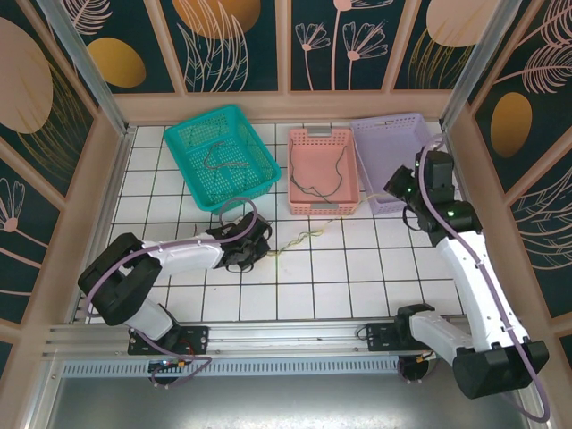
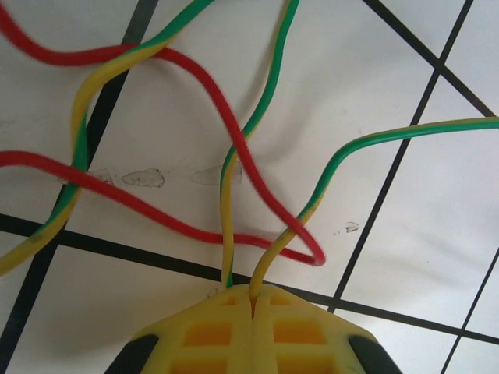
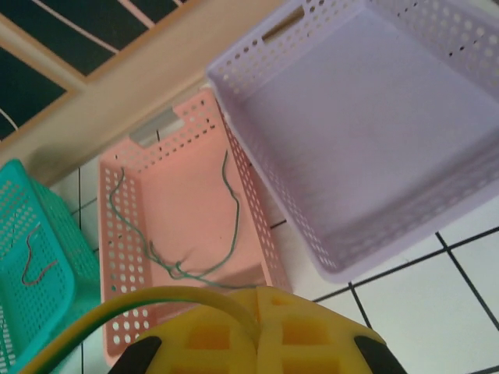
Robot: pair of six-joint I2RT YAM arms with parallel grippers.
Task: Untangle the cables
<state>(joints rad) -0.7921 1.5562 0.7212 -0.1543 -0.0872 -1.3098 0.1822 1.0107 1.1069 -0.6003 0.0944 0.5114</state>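
Note:
On the white tiled table, a yellow-green cable (image 2: 405, 131) lies looped and crossed with a red cable (image 2: 117, 195). My left gripper (image 2: 252, 294) is low over the tiles and shut on the yellow-green cable, two strands of which run out from its tips. From above, the left gripper (image 1: 264, 249) sits just left of the cable tangle (image 1: 304, 237). My right gripper (image 3: 257, 300) is raised near the baskets and shut on a yellow-green cable (image 3: 117, 300) that arcs away to the left. In the top view the right gripper (image 1: 399, 189) hangs over the lilac basket's near corner.
Three baskets stand in a row at the back: teal (image 1: 201, 125), pink (image 1: 322, 134) and lilac (image 1: 389, 125). A thin green cable (image 3: 234, 210) lies in the pink one, a red cable (image 3: 35, 261) in the teal one. Wooden walls close in the table.

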